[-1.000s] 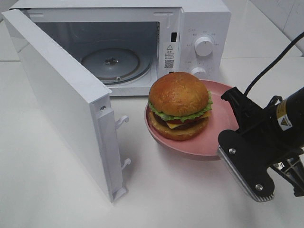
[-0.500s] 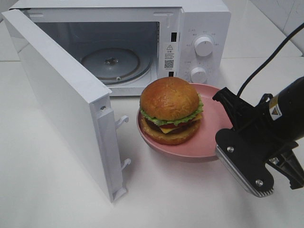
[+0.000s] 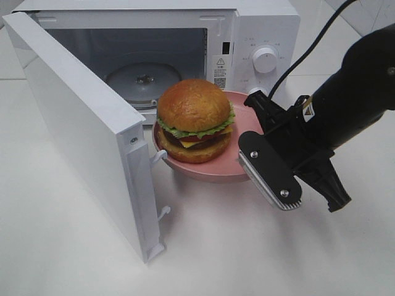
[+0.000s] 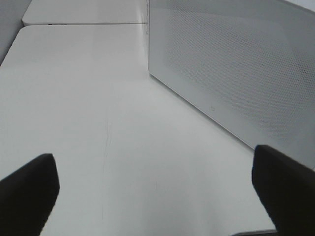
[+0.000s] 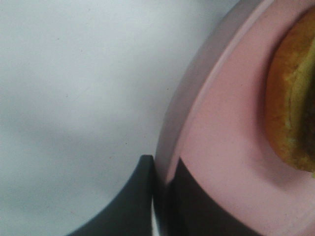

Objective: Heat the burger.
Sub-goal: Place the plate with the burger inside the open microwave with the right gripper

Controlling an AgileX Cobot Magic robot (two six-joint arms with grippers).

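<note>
The burger, with a golden bun, lettuce and cheese, sits on a pink plate held just in front of the microwave's open cavity. My right gripper is shut on the plate's right rim. The right wrist view shows that gripper pinching the plate's edge, with the burger's bun at the side. My left gripper is open over bare table with nothing between its fingers; the exterior view does not show it.
The white microwave stands at the back with its door swung wide to the left, close to the plate's left edge. A glass turntable lies inside. A perforated white microwave panel is beside the left gripper.
My right gripper has carried the plate and burger leftward and back, from in front of the control panel to the mouth of the cavity. The left gripper has stayed open.
</note>
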